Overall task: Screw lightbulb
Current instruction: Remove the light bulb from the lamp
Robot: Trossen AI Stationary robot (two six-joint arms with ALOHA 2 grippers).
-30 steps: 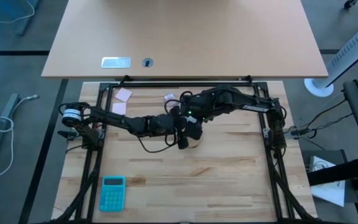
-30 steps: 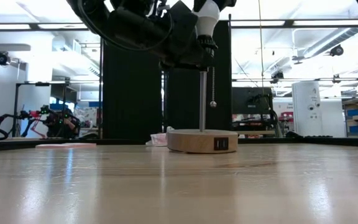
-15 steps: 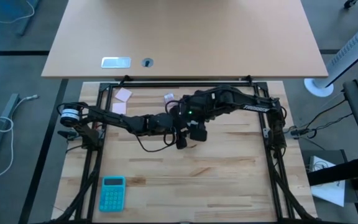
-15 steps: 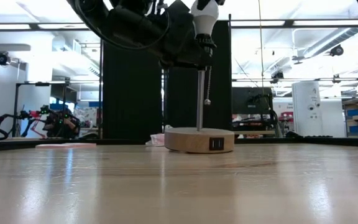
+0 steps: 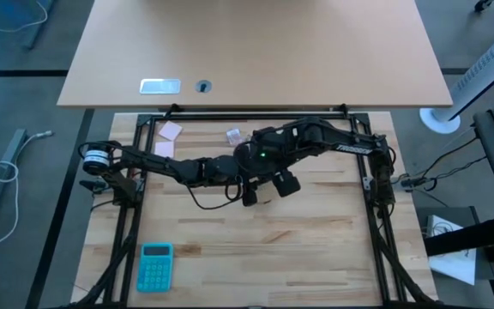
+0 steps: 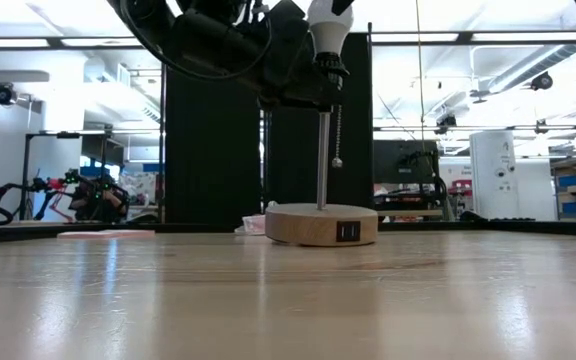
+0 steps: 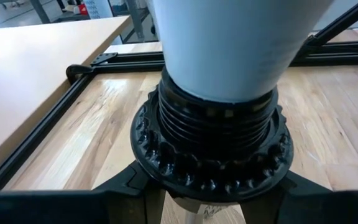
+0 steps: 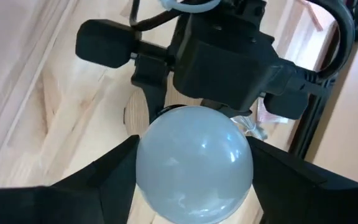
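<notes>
High view, arms: both dark arms meet over the middle of the wooden desk (image 5: 316, 249); the left arm reaches in from the left edge, the right arm from the right.
High view, right hand (image 5: 282, 182): it hangs just right of the meeting point, above the lamp; the bulb is hidden under it.
High view, left hand (image 5: 249, 194): it sits low beside the right hand; its grip cannot be told here.
High view, other things: a teal calculator (image 5: 154, 265) lies near the front left corner; pink notes (image 5: 171, 130) lie near the back left.

Low view, lamp: a round wooden base (image 6: 321, 225) stands on the desk with a thin metal post (image 6: 323, 160) rising from it and a pull chain (image 6: 338, 135) hanging beside the post.
Low view, bulb (image 6: 329, 28): white, seated in the black socket (image 6: 329, 70) at the top of the post, with the dark arms crowding around it.

Left wrist view, socket (image 7: 211, 146): black and ribbed, the left hand's fingers (image 7: 61, 205) clenched on the part below it.
Left wrist view, bulb (image 7: 235, 43): its white neck goes down into the socket.

Right wrist view, bulb (image 8: 193, 163): its frosted dome sits between the right hand's fingers (image 8: 107, 180), which are opening to let go of it.
Right wrist view, left hand (image 8: 213, 81): seen beyond the bulb, below it.
</notes>
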